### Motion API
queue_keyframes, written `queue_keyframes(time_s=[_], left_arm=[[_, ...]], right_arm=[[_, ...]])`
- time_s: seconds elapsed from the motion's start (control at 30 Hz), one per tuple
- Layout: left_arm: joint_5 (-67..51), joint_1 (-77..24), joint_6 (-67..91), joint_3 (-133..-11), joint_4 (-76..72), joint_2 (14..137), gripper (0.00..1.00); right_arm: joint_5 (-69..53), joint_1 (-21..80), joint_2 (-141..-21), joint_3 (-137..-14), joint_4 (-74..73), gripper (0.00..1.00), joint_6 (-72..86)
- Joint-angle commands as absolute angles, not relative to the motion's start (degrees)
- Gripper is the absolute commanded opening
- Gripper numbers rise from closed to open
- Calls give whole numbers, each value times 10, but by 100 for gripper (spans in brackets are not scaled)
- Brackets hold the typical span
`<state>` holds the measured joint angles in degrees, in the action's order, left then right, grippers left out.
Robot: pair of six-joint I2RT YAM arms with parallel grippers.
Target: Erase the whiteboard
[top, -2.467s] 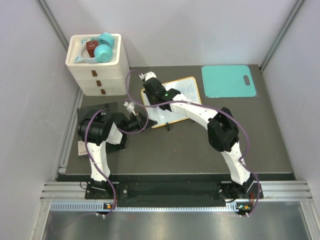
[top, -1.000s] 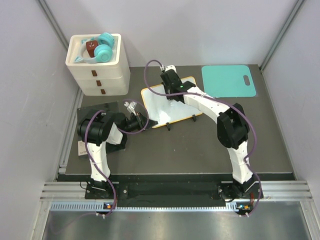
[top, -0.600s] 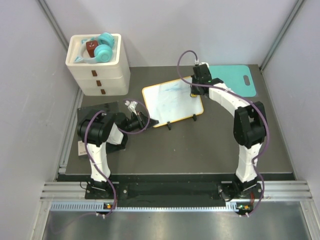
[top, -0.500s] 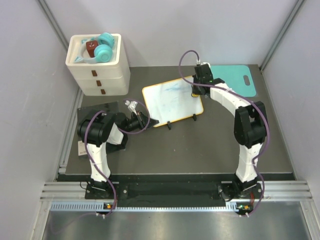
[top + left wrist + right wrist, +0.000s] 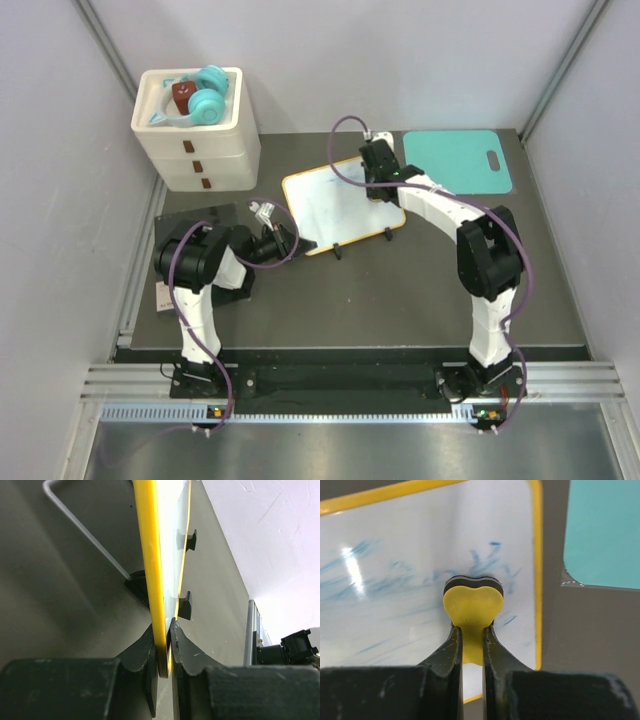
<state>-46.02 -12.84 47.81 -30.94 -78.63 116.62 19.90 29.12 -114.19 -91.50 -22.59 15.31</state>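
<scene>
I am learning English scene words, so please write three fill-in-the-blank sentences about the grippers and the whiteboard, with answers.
1. The right gripper holds a heart-shaped ____ against the whiteboard.
2. The left gripper is shut on the whiteboard's frame, coloured ____.
3. The smears on the whiteboard are ____.
Answers: eraser; yellow; blue.

White arms (image 5: 195, 312), black joints (image 5: 487, 262), looping purple cables (image 5: 347, 120); matte black end effector fingers (image 5: 451, 652)

Whiteboard (image 5: 335, 208) centre; drawer unit (image 5: 196, 142) back-L, mat (image 5: 452, 163) back-R.
</scene>
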Motion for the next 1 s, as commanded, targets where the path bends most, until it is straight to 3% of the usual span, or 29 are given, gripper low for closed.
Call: queue_keyframes(time_s=[0.0,0.5,0.63,0.97], left_arm=[[-453,-127,433,-303,-817,1162,0],[-453,-128,432,-305,-813,1162,0],[-453,-129,431,-305,-811,1162,0],[-456,-129,432,-306,-815,1163,0]], right_arm=[[103,380,-1213,-890,-261,0,159],[118,530,-1280,-950,-253,0,174],[178,509,-1269,-936,-256,0,186],[269,339,-1170,-794,-186,0,207]])
